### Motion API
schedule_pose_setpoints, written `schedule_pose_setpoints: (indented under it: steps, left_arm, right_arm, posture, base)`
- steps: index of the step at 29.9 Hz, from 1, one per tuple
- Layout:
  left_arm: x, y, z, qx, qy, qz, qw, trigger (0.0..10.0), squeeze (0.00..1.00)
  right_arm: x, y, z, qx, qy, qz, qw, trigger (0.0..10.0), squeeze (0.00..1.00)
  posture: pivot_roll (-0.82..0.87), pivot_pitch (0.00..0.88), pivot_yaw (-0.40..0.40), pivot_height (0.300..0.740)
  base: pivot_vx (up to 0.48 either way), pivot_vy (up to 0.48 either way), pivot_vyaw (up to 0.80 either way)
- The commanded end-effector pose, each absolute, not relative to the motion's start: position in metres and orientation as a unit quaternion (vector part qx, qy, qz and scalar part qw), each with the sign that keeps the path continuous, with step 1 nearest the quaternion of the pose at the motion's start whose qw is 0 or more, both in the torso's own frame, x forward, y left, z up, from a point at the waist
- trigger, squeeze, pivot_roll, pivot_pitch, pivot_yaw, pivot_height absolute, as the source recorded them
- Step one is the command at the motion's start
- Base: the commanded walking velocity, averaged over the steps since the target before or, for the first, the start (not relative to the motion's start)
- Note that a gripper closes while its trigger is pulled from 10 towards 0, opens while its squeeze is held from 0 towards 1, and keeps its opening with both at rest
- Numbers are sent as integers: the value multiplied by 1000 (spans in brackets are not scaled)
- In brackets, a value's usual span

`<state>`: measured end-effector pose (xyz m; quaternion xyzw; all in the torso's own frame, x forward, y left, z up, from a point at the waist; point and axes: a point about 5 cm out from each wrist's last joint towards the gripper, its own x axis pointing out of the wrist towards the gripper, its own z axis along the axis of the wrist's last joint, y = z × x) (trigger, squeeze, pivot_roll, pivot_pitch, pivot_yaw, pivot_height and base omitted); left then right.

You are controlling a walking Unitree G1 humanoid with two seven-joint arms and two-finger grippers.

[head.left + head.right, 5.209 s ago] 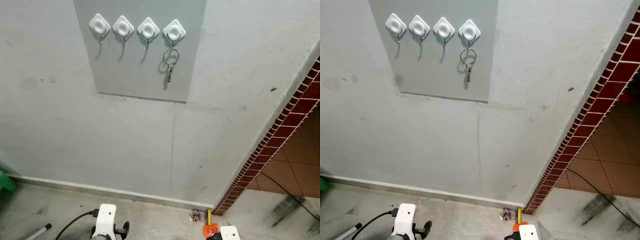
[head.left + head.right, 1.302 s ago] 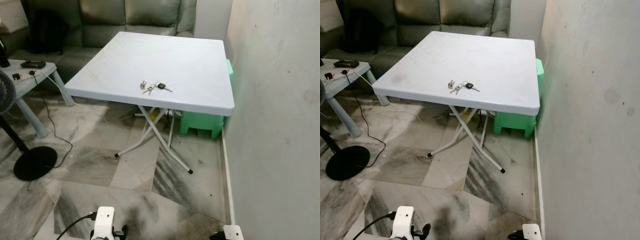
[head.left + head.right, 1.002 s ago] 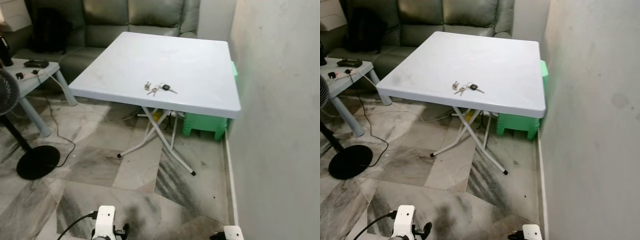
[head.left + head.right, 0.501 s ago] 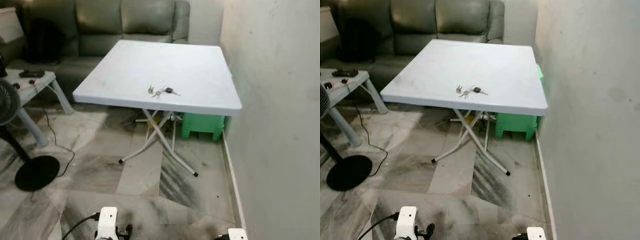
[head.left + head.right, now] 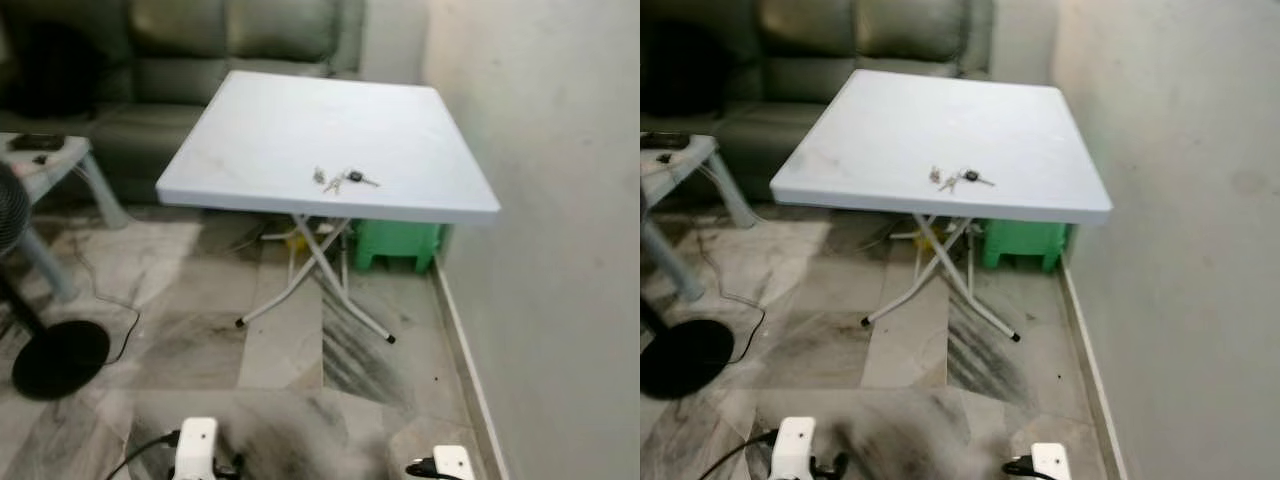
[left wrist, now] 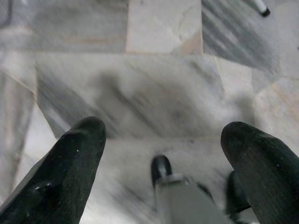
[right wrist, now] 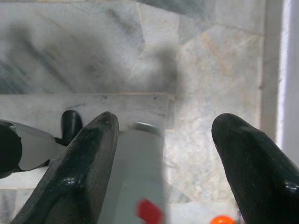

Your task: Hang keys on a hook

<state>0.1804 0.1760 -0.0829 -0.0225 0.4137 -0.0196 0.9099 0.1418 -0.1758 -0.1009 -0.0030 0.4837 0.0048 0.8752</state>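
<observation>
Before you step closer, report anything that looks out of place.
A small bunch of metal keys lies loose near the front edge of the white square folding table, not hung up. Nothing looks spilled or damaged.

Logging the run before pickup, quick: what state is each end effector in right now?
Left end effector: open, holding nothing, hanging over the floor.
Right end effector: open, holding nothing, hanging over the floor.

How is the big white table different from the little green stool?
The white table is big, stands on thin crossed metal legs and has keys on top. The green stool is small and low, tucked under the table's edge by the wall. Both stand on the marble floor.
</observation>
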Motion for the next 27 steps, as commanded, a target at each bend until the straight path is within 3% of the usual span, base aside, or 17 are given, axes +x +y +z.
schedule_pose_setpoints:
  steps: [1, 20, 27]
  left_arm:
    - [177, 169, -85, -26, 419, -27, 907, 10000, 0]
    - [178, 168, -85, -26, 418, -28, 908, 10000, 0]
    - [179, 168, -84, -20, 414, -29, 909, 10000, 0]
  right_arm:
    - [143, -184, -99, -8, 481, -4, 877, 10000, 0]
    - [142, -185, -100, -11, 483, -1, 876, 10000, 0]
    - [142, -186, -100, -12, 483, 0, 875, 10000, 0]
  posture:
    - [-3, 0, -8, 740]
    - [1, 0, -15, 740]
    - [2, 0, -13, 740]
  base:
    - [0, 446, 0]
    - [0, 444, 0]
    - [0, 0, 0]
